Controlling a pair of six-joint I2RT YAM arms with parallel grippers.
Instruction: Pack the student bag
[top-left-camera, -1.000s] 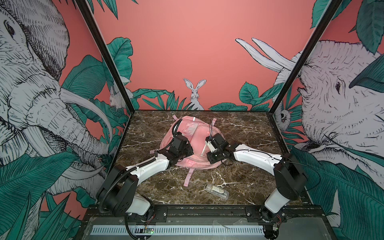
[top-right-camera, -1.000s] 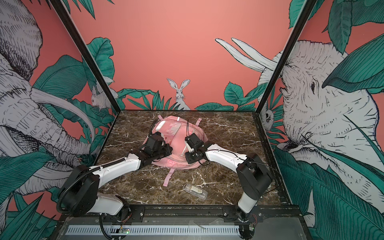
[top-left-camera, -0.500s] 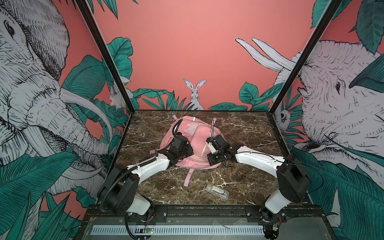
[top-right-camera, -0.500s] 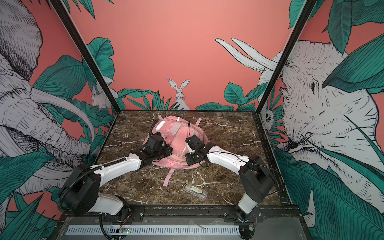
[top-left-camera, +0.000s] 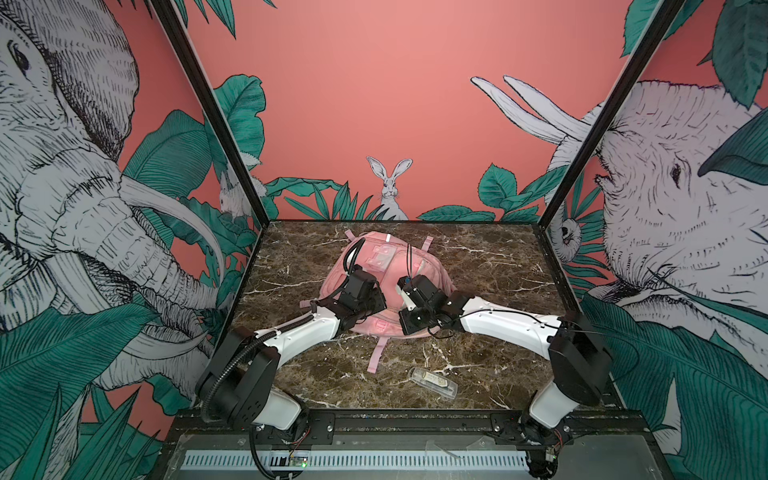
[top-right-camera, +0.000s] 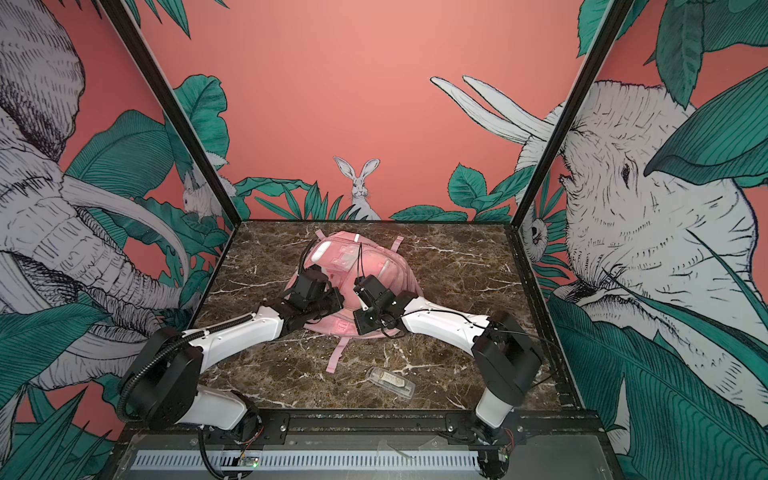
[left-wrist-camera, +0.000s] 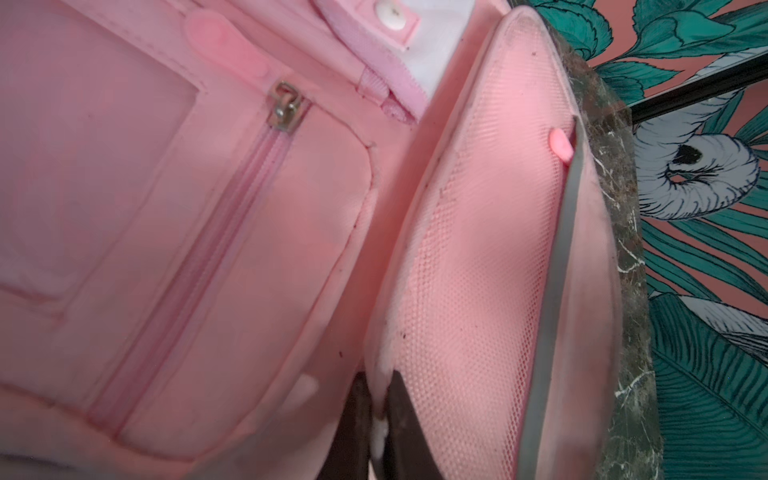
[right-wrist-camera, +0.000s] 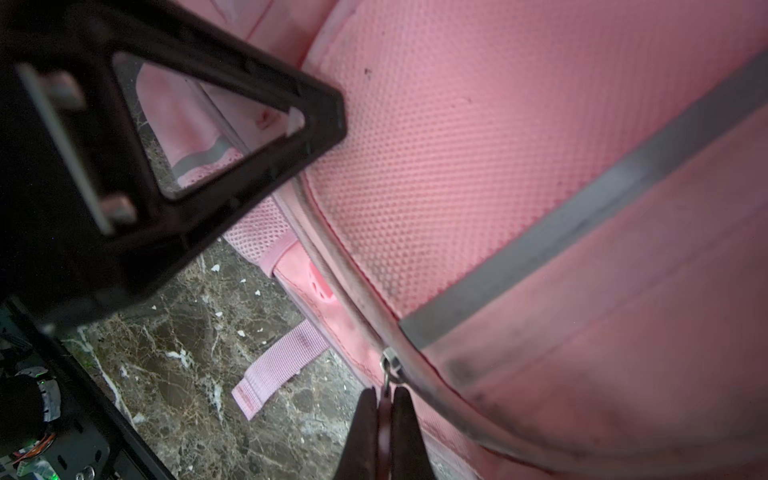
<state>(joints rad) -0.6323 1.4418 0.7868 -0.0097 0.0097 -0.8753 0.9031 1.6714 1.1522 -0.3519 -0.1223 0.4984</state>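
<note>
From my console I see the student bag (top-left-camera: 434, 272) lying on the marble table (top-left-camera: 498, 266) with its front pockets up. I place everything else by it. In both top views the bag (top-right-camera: 395, 270) has an arm reaching in over its near edge on each side, the left arm on its left half and the right arm on its right half. Their wrists are close but apart.

The left gripper (left-wrist-camera: 379, 392) is at a seam of the bag, beside a mesh side pocket (left-wrist-camera: 478, 270). Its fingers (left-wrist-camera: 405, 419) are all but closed, and a fold of the bag's pink edge is pinched between them. On the bag's panel next to that pinch runs a closed zip (left-wrist-camera: 199, 266) with a metal slider (left-wrist-camera: 284, 106) at its end.

The right gripper (right-wrist-camera: 385, 401) sits at the bag's lower rim, where a piped zip track curves past a grey reflective strip (right-wrist-camera: 582, 216). Its fingers (right-wrist-camera: 409, 432) are pressed fully together on the zip pull (right-wrist-camera: 387, 384) that hangs from the track.

A pink strap (top-left-camera: 378, 353) trails off the bag's near edge and lies flat on the table. Its end also shows in the right wrist view (right-wrist-camera: 274, 374). Nearer to me than the bag, clear of it and close to the strap's tip, lies a clear plastic case (top-left-camera: 432, 382). There is something pale inside that I cannot make out.
</note>
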